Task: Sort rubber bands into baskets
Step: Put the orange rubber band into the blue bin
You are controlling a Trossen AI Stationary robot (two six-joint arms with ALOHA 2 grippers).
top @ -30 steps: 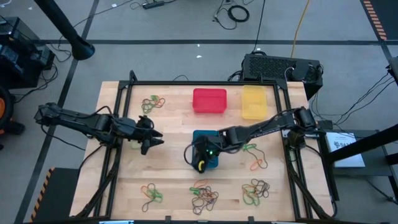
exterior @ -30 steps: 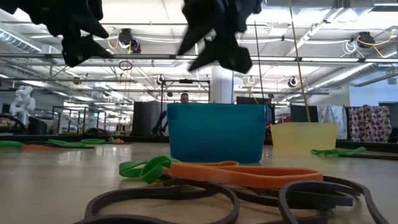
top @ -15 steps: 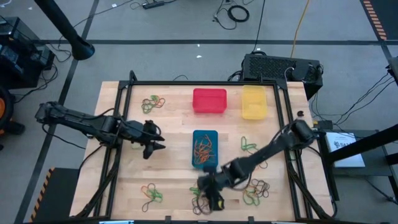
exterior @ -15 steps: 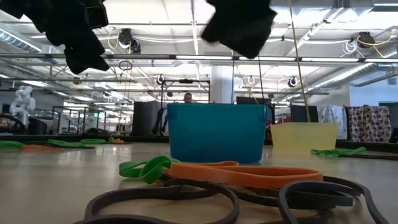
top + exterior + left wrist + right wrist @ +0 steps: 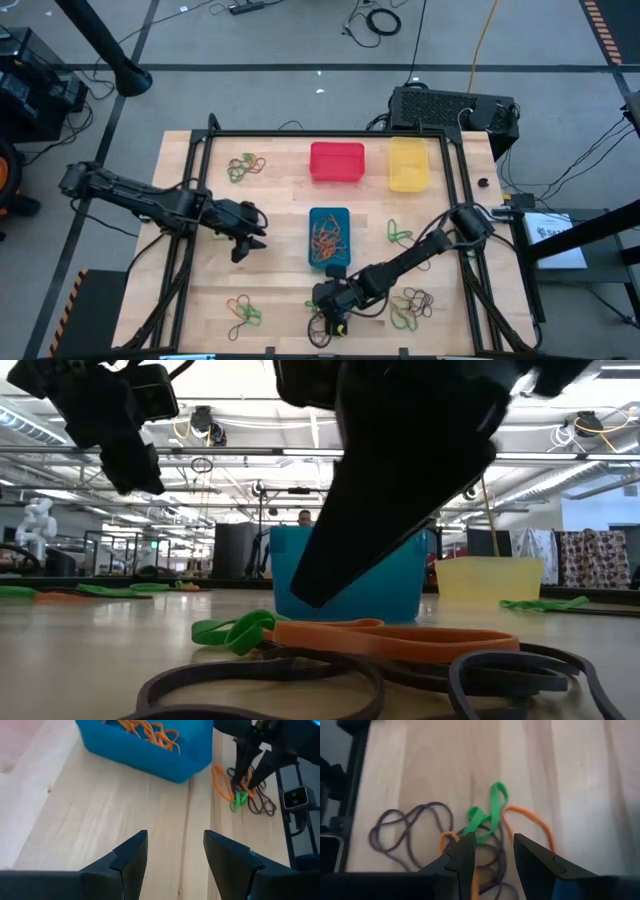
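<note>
A: From above, what has changed?

B: The right gripper (image 5: 335, 312) was over the blue basket (image 5: 330, 238) a second ago. Now it has come down to the pile of rubber bands (image 5: 330, 318) at the front edge of the table (image 5: 280, 280). I think one drop is finished and the next pick begins. The left gripper (image 5: 252, 236) waits beside the blue basket, with half open fingers and nothing in them.

A: And the other baskets?

B: The red basket (image 5: 337, 162) and the yellow basket (image 5: 408, 164) stand at the back. Both look empty.

A: The low view?

B: Flat, thin loops lie in front: dark ones (image 5: 300, 680), an orange one (image 5: 400, 641), a green one (image 5: 235, 630). The blue tub behind is smooth plastic.

A: Left wrist view?

B: Orange bands (image 5: 147, 730) are inside the blue basket, only this colour.

A: Right wrist view?

B: The fingers (image 5: 465, 860) are partly open and hold nothing. They stand just over a tangled green band (image 5: 487, 815).
</note>
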